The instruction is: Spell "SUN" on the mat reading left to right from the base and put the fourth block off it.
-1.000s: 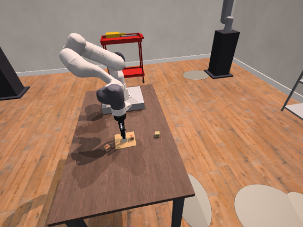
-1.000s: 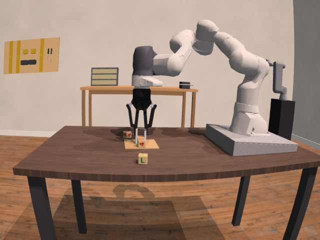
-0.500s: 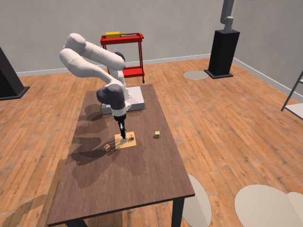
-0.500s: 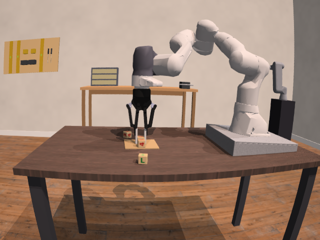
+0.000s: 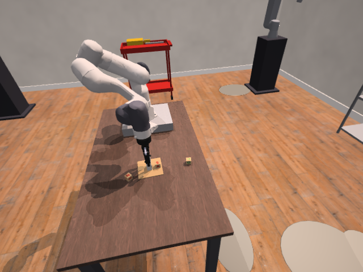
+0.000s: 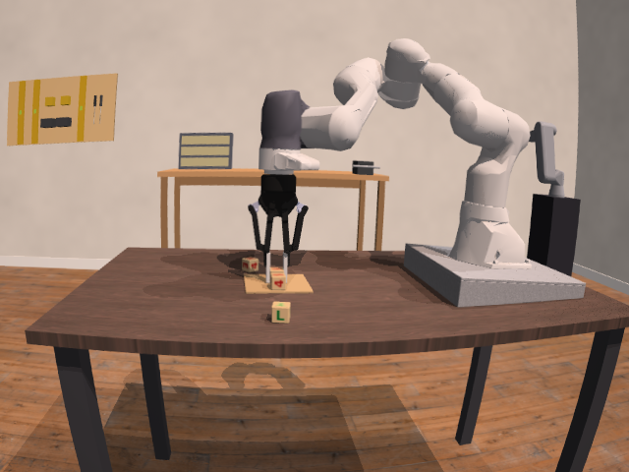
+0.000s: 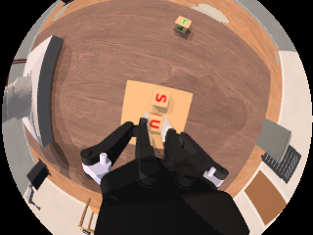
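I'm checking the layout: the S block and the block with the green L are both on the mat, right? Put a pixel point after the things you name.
No, the green L block point(image 5: 188, 161) point(image 6: 280, 312) point(image 7: 183, 24) is off the mat point(image 5: 142, 172) point(image 6: 254, 288) point(image 7: 133, 98), as the exterior view shows; the S block point(image 5: 157, 164) point(image 6: 277, 281) point(image 7: 160, 99) is on it.

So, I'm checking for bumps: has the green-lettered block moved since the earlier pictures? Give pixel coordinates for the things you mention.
No; the green-lettered block point(image 5: 188, 161) point(image 6: 280, 312) point(image 7: 182, 24) sits the same way beside the mat point(image 5: 142, 174) point(image 6: 254, 286) point(image 7: 134, 100).
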Controlling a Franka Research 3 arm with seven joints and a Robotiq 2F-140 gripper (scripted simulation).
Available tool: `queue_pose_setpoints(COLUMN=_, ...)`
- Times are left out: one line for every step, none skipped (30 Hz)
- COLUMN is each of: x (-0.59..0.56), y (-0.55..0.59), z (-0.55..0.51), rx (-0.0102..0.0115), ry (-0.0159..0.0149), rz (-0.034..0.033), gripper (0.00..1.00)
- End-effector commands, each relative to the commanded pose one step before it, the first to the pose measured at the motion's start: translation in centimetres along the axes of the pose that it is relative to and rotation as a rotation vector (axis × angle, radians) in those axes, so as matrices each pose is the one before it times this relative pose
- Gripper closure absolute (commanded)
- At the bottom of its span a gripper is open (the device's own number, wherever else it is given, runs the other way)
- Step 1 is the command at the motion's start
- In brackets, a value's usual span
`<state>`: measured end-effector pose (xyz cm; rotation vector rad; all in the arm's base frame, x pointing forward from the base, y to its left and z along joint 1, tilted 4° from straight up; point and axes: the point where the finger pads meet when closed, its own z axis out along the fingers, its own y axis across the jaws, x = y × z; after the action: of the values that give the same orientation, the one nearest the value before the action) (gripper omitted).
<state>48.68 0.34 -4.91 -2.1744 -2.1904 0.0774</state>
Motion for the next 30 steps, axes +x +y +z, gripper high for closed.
queue_pose_setpoints(x=-0.096, y=0.103, z=0.053, rx=-0.00265, ry=-0.00179, rz=0.00266, gripper=0.84)
queue_pose_setpoints(x=0.000, y=0.000, z=0.000, rx=0.00000, ry=0.00000, rz=0.00000, gripper=0.84)
queue_pose_setpoints(x=0.000, y=0.000, z=0.000, rx=0.00000, ry=0.00000, rz=0.00000, gripper=0.84)
queue_pose_setpoints(x=0.000, y=0.000, z=0.000, rx=0.00000, ry=0.00000, rz=0.00000, gripper=0.84)
queue_pose_setpoints(x=0.000, y=0.000, z=0.000, rx=0.00000, ry=0.00000, rz=0.00000, gripper=0.84)
queue_pose_setpoints(x=0.000, y=0.000, z=0.000, rx=0.00000, ry=0.00000, rz=0.00000, gripper=0.84)
queue_pose_setpoints(x=0.000, y=0.000, z=0.000, rx=0.00000, ry=0.00000, rz=0.00000, gripper=0.82)
queue_pose_setpoints(x=0.000, y=0.000, z=0.000, rx=0.00000, ry=0.00000, rz=0.00000, gripper=0.82)
queue_pose_setpoints(x=0.000, y=0.000, z=0.000, rx=0.00000, ry=0.00000, rz=0.00000, gripper=0.82)
queue_pose_setpoints(x=0.000, y=0.000, z=0.000, rx=0.00000, ry=0.00000, rz=0.00000, gripper=0.79)
queue_pose_setpoints(x=0.000, y=0.000, z=0.000, rx=0.00000, ry=0.00000, rz=0.00000, gripper=0.79)
queue_pose_setpoints(x=0.000, y=0.000, z=0.000, rx=0.00000, ry=0.00000, rz=0.00000, gripper=0.79)
queue_pose_setpoints(x=0.000, y=0.000, z=0.000, rx=0.00000, ry=0.00000, rz=0.00000, gripper=0.79)
queue_pose_setpoints(x=0.000, y=0.000, z=0.000, rx=0.00000, ry=0.00000, rz=0.00000, gripper=0.79)
queue_pose_setpoints(x=0.000, y=0.000, z=0.000, rx=0.00000, ry=0.00000, rz=0.00000, gripper=0.77)
queue_pose_setpoints(x=0.000, y=0.000, z=0.000, rx=0.00000, ry=0.00000, rz=0.00000, gripper=0.77)
queue_pose_setpoints(x=0.000, y=0.000, z=0.000, rx=0.00000, ry=0.00000, rz=0.00000, gripper=0.77)
queue_pose_setpoints(x=0.000, y=0.000, z=0.000, rx=0.00000, ry=0.00000, rz=0.00000, gripper=0.74)
queue_pose_setpoints(x=0.000, y=0.000, z=0.000, rx=0.00000, ry=0.00000, rz=0.00000, gripper=0.74)
queue_pose_setpoints(x=0.000, y=0.000, z=0.000, rx=0.00000, ry=0.00000, rz=0.00000, gripper=0.74)
queue_pose_setpoints(x=0.000, y=0.000, z=0.000, rx=0.00000, ry=0.00000, rz=0.00000, gripper=0.72)
queue_pose_setpoints(x=0.000, y=0.000, z=0.000, rx=0.00000, ry=0.00000, rz=0.00000, gripper=0.72)
queue_pose_setpoints(x=0.000, y=0.000, z=0.000, rx=0.00000, ry=0.00000, rz=0.00000, gripper=0.72)
queue_pose_setpoints(x=0.000, y=0.000, z=0.000, rx=0.00000, ry=0.00000, rz=0.00000, gripper=0.72)
queue_pose_setpoints(x=0.000, y=0.000, z=0.000, rx=0.00000, ry=0.00000, rz=0.00000, gripper=0.72)
queue_pose_setpoints(x=0.000, y=0.000, z=0.000, rx=0.00000, ry=0.00000, rz=0.00000, gripper=0.72)
queue_pose_setpoints(x=0.000, y=0.000, z=0.000, rx=0.00000, ry=0.00000, rz=0.00000, gripper=0.72)
queue_pose_setpoints(x=0.000, y=0.000, z=0.000, rx=0.00000, ry=0.00000, rz=0.00000, gripper=0.72)
queue_pose_setpoints(x=0.000, y=0.000, z=0.000, rx=0.00000, ry=0.00000, rz=0.00000, gripper=0.72)
queue_pose_setpoints(x=0.000, y=0.000, z=0.000, rx=0.00000, ry=0.00000, rz=0.00000, gripper=0.72)
